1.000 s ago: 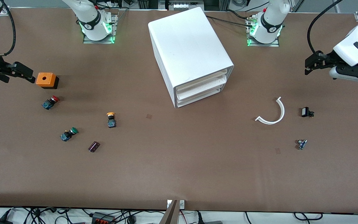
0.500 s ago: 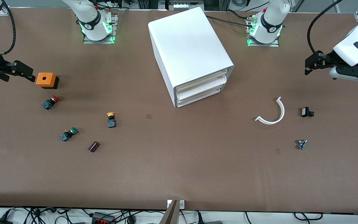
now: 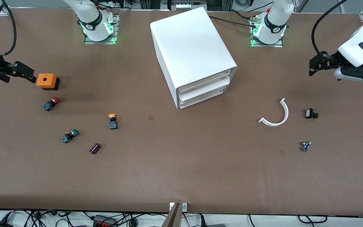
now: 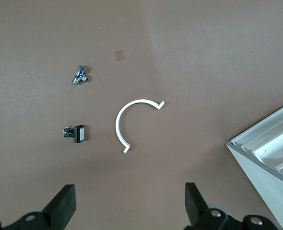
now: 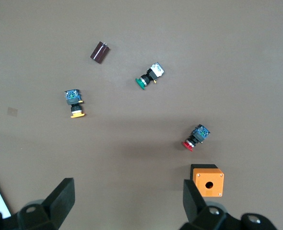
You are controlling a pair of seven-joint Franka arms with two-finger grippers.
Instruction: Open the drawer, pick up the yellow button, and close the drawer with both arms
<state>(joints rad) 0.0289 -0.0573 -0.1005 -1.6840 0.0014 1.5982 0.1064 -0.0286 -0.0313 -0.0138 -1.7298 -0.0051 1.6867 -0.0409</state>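
Note:
The white cabinet (image 3: 191, 50) stands at the middle of the table. Its top drawer (image 3: 204, 82) looks shut, flush with the two below it. The orange-yellow capped button (image 3: 112, 121) lies on the bare table toward the right arm's end; it also shows in the right wrist view (image 5: 75, 103). My right gripper (image 3: 22, 72) is open and empty in the air beside the orange box (image 3: 46, 81); the right wrist view (image 5: 127, 206) shows it too. My left gripper (image 3: 317, 64) is open and empty over the left arm's end, and also shows in the left wrist view (image 4: 130, 211).
A red-capped button (image 3: 51, 103), a green-capped button (image 3: 69, 136) and a dark cylinder (image 3: 95, 148) lie near the orange-yellow one. A white curved strip (image 3: 276, 114), a small black part (image 3: 310, 113) and a metal fitting (image 3: 306, 146) lie toward the left arm's end.
My right gripper has stayed beside the orange box. The left arm and the things on the table have not visibly moved.

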